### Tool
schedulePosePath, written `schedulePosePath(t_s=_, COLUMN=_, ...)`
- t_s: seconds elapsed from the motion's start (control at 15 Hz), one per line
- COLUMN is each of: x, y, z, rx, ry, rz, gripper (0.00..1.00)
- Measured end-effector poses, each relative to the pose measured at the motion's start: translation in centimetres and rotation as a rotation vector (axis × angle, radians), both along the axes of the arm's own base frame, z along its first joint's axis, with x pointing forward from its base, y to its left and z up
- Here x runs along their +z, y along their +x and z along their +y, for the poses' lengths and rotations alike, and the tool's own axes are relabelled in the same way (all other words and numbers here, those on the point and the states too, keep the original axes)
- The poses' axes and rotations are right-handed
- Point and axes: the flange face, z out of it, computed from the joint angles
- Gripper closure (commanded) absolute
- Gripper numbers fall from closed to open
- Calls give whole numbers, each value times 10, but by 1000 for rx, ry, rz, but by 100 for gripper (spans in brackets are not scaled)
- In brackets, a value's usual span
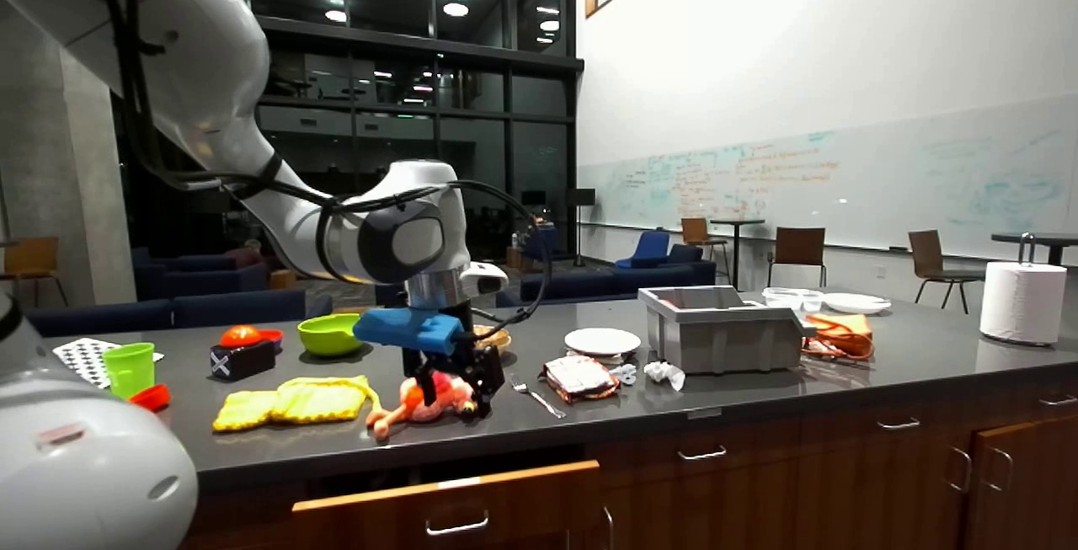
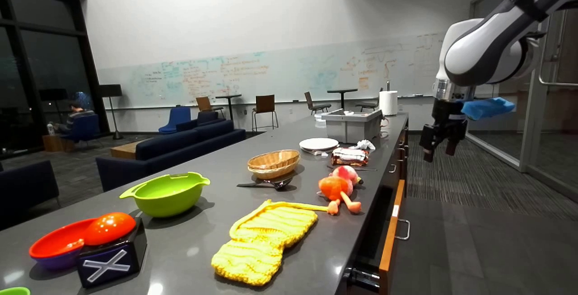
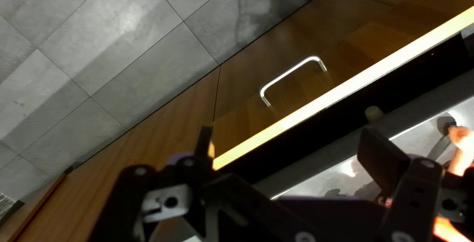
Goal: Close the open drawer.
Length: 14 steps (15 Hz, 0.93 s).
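Hanging from the white arm (image 1: pixel 210 61), the black gripper (image 2: pixel 439 152) points downward, its two fingers (image 3: pixel 380 156) spread wide with nothing held between them. In an exterior view it stands apart from the drawer (image 2: pixel 391 236), higher than the wooden front and out beyond the edge of the countertop (image 2: pixel 180 263). A blue piece (image 2: pixel 487 108) juts sideways from just above the fingers. The drawer sits beneath the dark gray countertop, its front standing out from the cabinet (image 1: pixel 699 499), so that a dark gap shows behind it. A silver bar handle (image 3: pixel 287 73) is set on its face, and a pale label (image 2: pixel 396 210) lies on the top edge. In the wrist view that edge, brightly lit, slants from beside one finger up to the right border. On the countertop, a pink and orange plush toy (image 2: pixel 334 189) lies near the edge, the strap of a yellow knitted cloth (image 2: pixel 282 225) reaching its feet. Farther along stand a crinkled packet (image 2: pixel 349 156), a white plate (image 1: pixel 602 341) and a gray bin (image 1: pixel 724 348). A green bowl (image 2: pixel 171 204), a wicker basket (image 2: pixel 271 172) and a black box (image 2: pixel 135 252) topped with an orange dome (image 2: pixel 110 228) share the same surface.
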Motion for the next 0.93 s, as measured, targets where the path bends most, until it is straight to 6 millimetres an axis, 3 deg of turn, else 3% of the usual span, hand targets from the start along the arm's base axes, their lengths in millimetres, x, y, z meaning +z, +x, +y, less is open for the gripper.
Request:
schedulePosePath(t_s=0.4, x=-7, y=12, z=-3, rx=-11, ry=7, rz=21, gripper=0)
schedulePosePath(t_s=0.93, x=-11, y=12, z=-1, rx=3, ry=7, rz=34, gripper=0)
